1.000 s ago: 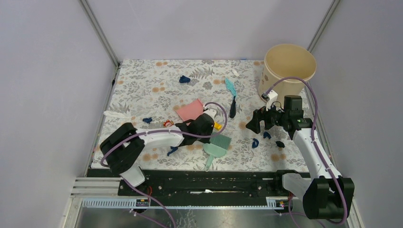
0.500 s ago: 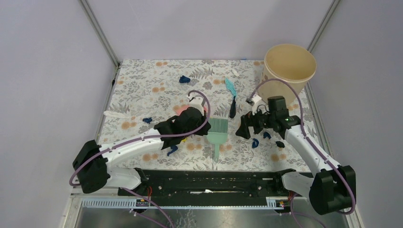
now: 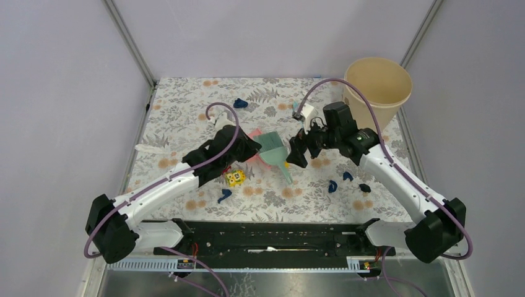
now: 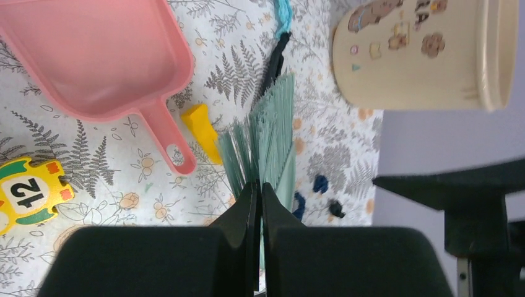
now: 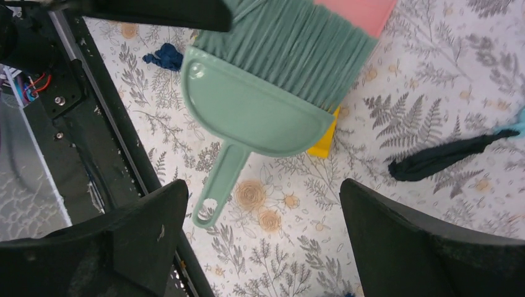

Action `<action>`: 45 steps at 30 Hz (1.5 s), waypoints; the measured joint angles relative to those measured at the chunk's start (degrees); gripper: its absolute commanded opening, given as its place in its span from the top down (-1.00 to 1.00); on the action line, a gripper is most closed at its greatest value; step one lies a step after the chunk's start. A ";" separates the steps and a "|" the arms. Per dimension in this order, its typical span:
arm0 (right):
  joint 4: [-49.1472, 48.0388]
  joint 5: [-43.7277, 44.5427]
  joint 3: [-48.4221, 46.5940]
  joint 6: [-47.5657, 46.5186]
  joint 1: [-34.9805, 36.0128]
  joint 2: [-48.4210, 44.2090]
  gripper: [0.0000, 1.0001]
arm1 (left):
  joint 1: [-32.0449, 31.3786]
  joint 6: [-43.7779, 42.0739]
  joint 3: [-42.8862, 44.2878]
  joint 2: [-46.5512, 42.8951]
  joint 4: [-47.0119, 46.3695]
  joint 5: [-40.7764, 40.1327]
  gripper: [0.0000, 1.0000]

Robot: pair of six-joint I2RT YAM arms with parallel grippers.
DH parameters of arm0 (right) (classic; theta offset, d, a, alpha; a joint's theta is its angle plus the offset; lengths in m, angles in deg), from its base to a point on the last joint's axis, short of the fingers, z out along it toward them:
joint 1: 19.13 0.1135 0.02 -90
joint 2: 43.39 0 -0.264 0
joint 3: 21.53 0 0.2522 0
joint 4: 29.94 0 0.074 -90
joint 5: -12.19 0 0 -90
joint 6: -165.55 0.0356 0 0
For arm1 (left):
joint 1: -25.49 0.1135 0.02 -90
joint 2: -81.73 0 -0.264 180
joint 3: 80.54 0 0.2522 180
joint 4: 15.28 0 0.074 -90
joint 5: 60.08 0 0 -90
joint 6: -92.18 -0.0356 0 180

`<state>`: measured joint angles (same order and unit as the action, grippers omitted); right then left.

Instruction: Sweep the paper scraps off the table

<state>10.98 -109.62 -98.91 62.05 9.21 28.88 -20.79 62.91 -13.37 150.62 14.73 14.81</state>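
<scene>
The left gripper [image 4: 259, 185] was clamped shut on the bristles of the green brush [image 5: 266, 105]. Its handle [image 5: 220, 179] slanted toward the near right, lying in front of the wide-apart jaws of the right gripper [image 5: 266, 247], likely the taker. Navy paper scraps [image 3: 332, 185] dotted the table [image 3: 186, 111] beyond, and a pink dustpan [image 4: 99, 55] and yellow block [image 4: 201, 127] lay beneath.
</scene>
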 measured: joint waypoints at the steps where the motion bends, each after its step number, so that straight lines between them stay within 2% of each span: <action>1: 0.02 0.96 -0.74 -0.26 1.05 0.00 -0.99 | 1.51 1.86 -0.24 -0.24 -0.22 1.09 1.00; 6: 1.70 9.03 -2.80 -3.21 8.90 1.46 -0.99 | 7.48 8.68 -3.13 -0.52 -2.62 8.46 1.00; 12: 3.56 19.52 -2.36 -8.28 18.51 3.17 -0.99 | 11.63 14.25 -6.34 -0.44 -4.76 16.68 1.00; 20: 3.69 30.69 2.19 -14.67 22.60 3.17 -0.88 | 14.69 16.87 -6.75 -0.44 -7.21 22.53 1.00; 26: 2.99 35.50 4.26 -17.38 23.32 3.04 -0.81 | 15.61 17.70 -7.63 -0.44 -8.59 24.74 1.00; 33: 1.81 36.41 4.26 -18.12 23.34 2.21 -0.67 | 15.98 19.28 -9.90 -0.42 -11.06 27.12 1.00; 36: 1.81 35.30 4.24 -18.16 23.37 2.05 -0.91 | 16.22 20.55 -11.41 -0.37 -12.74 28.52 1.00; 37: 2.19 34.12 4.13 -18.16 23.37 2.03 -0.98 | 16.37 20.94 -11.96 -0.26 -13.42 29.05 1.00; 42: 8.26 23.82 -0.13 -17.55 23.41 1.92 -0.99 | 17.05 19.47 -12.24 1.49 -14.36 30.47 1.00; 45: 10.86 17.55 -4.20 -17.16 22.75 1.31 -0.99 | 17.18 13.86 -9.88 4.11 -12.68 31.39 1.00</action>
<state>21.84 -92.07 -103.11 44.90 31.96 30.19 -3.61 76.77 -23.25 154.73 2.05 46.20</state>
